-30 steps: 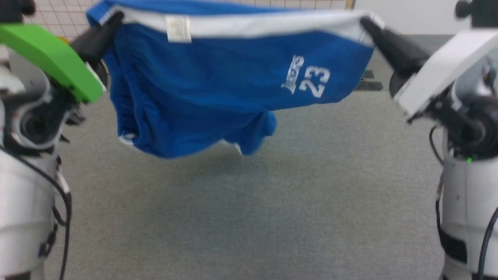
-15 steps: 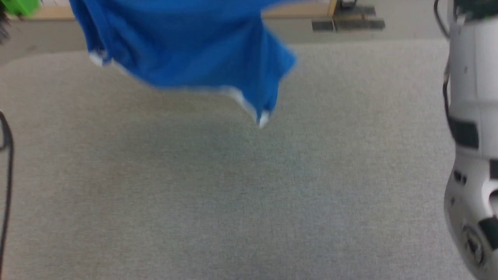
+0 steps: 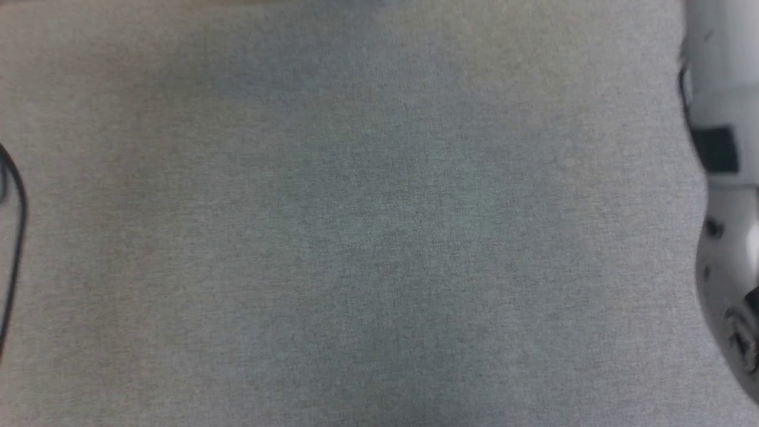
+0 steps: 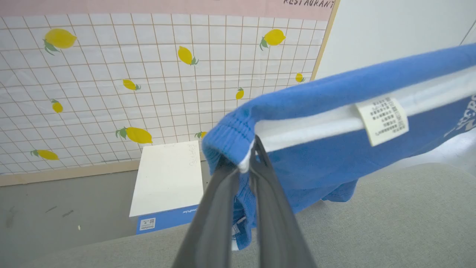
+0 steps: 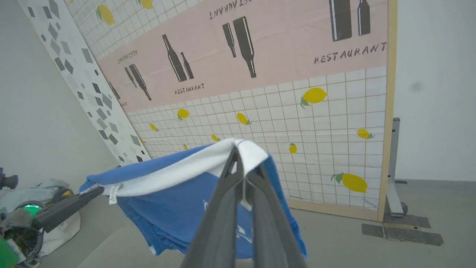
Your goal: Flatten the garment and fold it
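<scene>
Head view, table: here's the grey cloth-covered table (image 3: 356, 237), broad and flat, the likely landing zone.
Head view, edges: a pale forearm (image 3: 720, 178) runs down the right edge, and a black cable (image 3: 15, 225) curves at the left.
Left wrist view, grip: the left end effector (image 4: 250, 162) is pinched narrow on the garment (image 4: 327, 160), its 2 fingers clamped at the corner where the white band (image 4: 316, 128) starts.
Left wrist view, garment: it's up in the air! The band stretches off to the right with the care label (image 4: 383, 121) dangling from it. The blue body bunches and sags below, above the table and apart from it as far as I can tell.
Left wrist view, backdrop: there's a lemon-print wall panel (image 4: 111, 74), with a white box (image 4: 167, 178) on the floor beneath.
Right wrist view, grip: the right end effector (image 5: 238, 162) is squeezed tight on the other end of the white band.
Right wrist view, span: the band runs down-left to the left end effector's dark fingers, so 2 corners are held and the fabric droops between them.
Done: the garment is lifted by both band corners and its top edge is pulled out.
Left, by my read: lowering it onto the table, smoothing it flat, then folding. 0 folds are made so far.
</scene>
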Robot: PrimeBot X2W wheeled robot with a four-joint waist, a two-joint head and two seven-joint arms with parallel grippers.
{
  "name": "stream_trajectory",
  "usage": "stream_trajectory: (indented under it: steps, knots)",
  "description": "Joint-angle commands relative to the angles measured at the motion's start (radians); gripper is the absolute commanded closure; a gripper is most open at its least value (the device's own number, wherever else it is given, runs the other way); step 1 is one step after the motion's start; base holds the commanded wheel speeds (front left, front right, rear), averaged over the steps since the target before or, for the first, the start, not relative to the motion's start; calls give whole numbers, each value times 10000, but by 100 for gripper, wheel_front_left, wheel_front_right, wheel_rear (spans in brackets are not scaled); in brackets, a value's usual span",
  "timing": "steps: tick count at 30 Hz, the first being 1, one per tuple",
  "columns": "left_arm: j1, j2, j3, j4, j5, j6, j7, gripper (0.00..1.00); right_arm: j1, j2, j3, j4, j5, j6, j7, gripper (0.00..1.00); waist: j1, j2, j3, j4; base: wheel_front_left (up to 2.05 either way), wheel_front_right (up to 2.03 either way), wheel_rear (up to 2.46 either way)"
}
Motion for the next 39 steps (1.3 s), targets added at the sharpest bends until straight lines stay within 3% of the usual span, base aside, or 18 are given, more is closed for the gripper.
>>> stream_trajectory:
  steps: [1,8,16,21,27,31,39]
  knots:
    - [485,71,-216,127,-232,9,-193,100,535,-35,191,65,205,-19,-137,100,-1,0,271,-84,0,0,0]
    - [2413,-108,-1105,48,-1728,7,-1029,100,3201,-35,433,-837,827,-19,-797,100,-1,0,-482,318,0,0,0]
    - [6053,-147,-1809,-797,-2739,12,-2256,100,8783,-35,-633,-3686,1113,-19,-118,100,-1,0,-2246,752,0,0,0]
    - [8748,-381,-2077,-1659,-3427,491,-2401,100,12393,-35,-1094,-5574,2013,-19,1594,100,-1,0,-3206,903,0,0,0]
    - [11027,-222,-2178,-2648,-3998,1351,-2402,100,15234,-35,-1721,-7067,2783,-19,4038,100,-1,0,-3941,961,0,0,0]
    - [12054,150,-2232,-3288,-4210,1957,-2158,100,16593,-35,-2191,-7883,3317,-19,5597,100,-1,0,-4227,993,0,0,0]
    - [13325,909,-2149,-4587,-4808,3092,-1341,100,18072,-35,-2987,-9015,3450,-19,7651,100,-1,0,-4331,994,0,0,0]
